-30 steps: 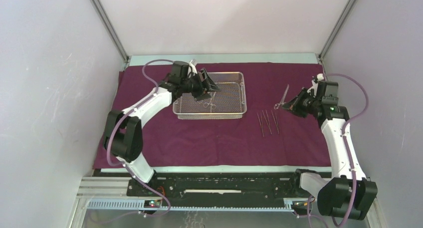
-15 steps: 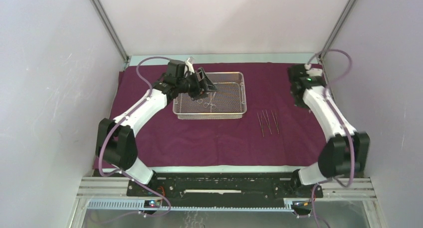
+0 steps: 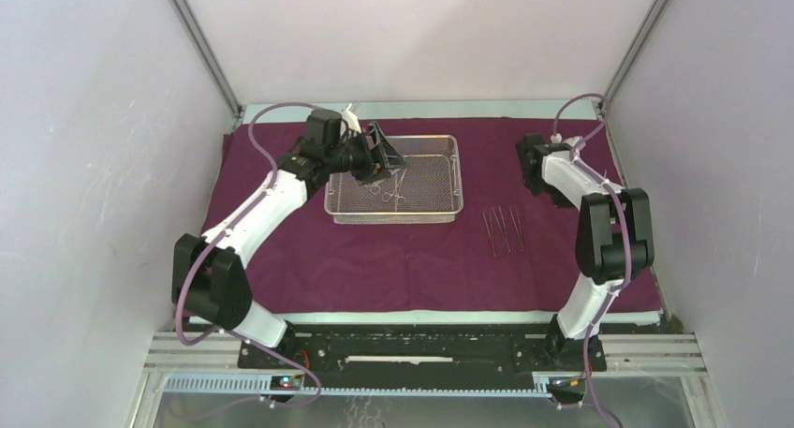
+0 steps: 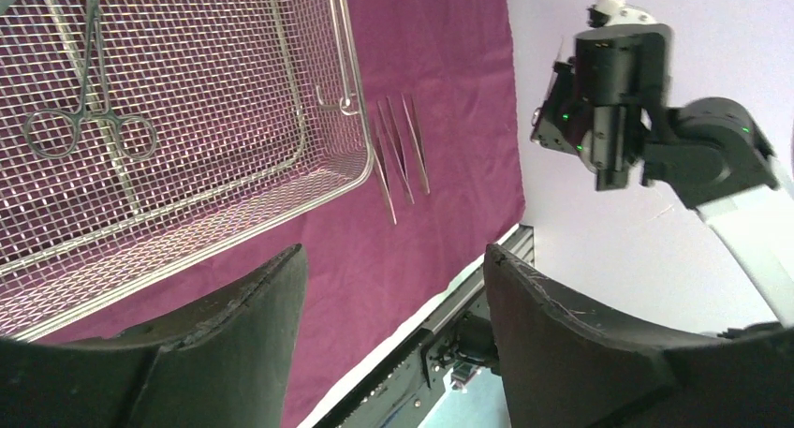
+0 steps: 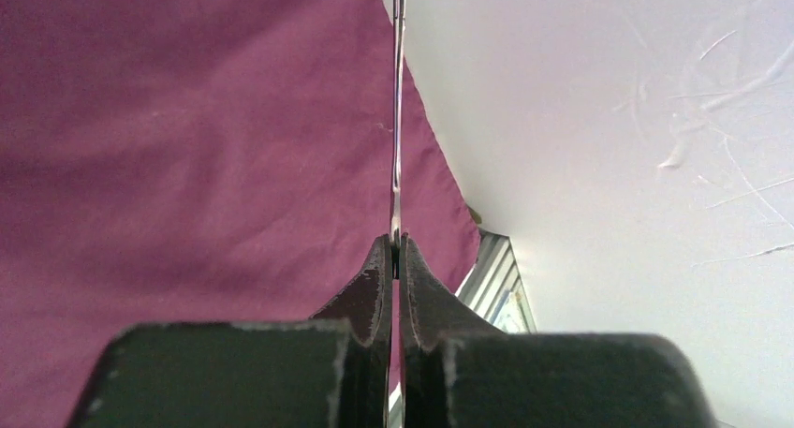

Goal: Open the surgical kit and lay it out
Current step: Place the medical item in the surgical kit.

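Note:
The maroon cloth [image 3: 374,269] lies spread flat over the table. On it stands the wire-mesh tray [image 3: 457,180], with ring-handled forceps [image 3: 391,192] inside. My left gripper [image 3: 379,156] hovers open and empty over the tray's back left part; the left wrist view shows the forceps [image 4: 89,119] below it. Three thin tweezers [image 3: 503,229] lie side by side right of the tray. My right gripper [image 5: 395,245] is shut on a thin steel instrument [image 5: 397,119], seen edge-on above the cloth [image 5: 187,166]. What kind of instrument it is I cannot tell. The right wrist [image 3: 536,161] is folded in over the cloth's right part.
White walls enclose the cell on three sides, with aluminium posts [image 3: 201,44] in the back corners. The right arm's elbow [image 3: 613,231] stands raised over the cloth's right edge. A metal rail [image 3: 421,348] runs along the near edge.
The right arm swung up and inward from the right edge, its wrist now nearer the back middle, still shut on the instrument. The left gripper shifted slightly back over the tray.

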You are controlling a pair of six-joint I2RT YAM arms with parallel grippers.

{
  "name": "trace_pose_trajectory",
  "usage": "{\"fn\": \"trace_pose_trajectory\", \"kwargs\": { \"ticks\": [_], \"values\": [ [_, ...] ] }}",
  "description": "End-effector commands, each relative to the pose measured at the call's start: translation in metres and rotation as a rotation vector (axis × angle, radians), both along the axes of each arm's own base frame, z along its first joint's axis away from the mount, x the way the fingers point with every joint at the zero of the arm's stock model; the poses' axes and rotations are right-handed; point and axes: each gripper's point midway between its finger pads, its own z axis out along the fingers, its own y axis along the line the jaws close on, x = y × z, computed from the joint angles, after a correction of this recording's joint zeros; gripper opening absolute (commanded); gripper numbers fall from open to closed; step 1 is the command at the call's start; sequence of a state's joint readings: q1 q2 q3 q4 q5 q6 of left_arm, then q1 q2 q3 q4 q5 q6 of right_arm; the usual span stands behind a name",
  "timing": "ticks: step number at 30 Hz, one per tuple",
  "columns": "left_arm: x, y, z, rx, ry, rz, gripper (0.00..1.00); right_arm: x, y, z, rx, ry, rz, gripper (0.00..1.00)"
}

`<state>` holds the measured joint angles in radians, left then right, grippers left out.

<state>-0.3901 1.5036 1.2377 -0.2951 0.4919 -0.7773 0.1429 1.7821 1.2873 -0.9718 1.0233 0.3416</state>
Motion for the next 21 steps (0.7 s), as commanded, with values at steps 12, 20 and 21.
{"fn": "trace_pose_trajectory", "kwargs": {
  "ticks": [12, 20, 21],
  "values": [
    [-0.004, 0.003, 0.019, -0.102, -0.019, -0.010, 0.73, -0.004, -0.030, -0.046, -0.047, 0.080, -0.067, 0.00],
    [-0.002, 0.006, 0.018, -0.099, -0.017, 0.001, 0.71, -0.017, -0.026, -0.068, -0.005, 0.159, -0.068, 0.00],
    [-0.002, 0.006, 0.017, -0.099, -0.017, 0.002, 0.71, -0.019, -0.024, -0.071, 0.006, 0.165, -0.067, 0.00]
  ]
}}
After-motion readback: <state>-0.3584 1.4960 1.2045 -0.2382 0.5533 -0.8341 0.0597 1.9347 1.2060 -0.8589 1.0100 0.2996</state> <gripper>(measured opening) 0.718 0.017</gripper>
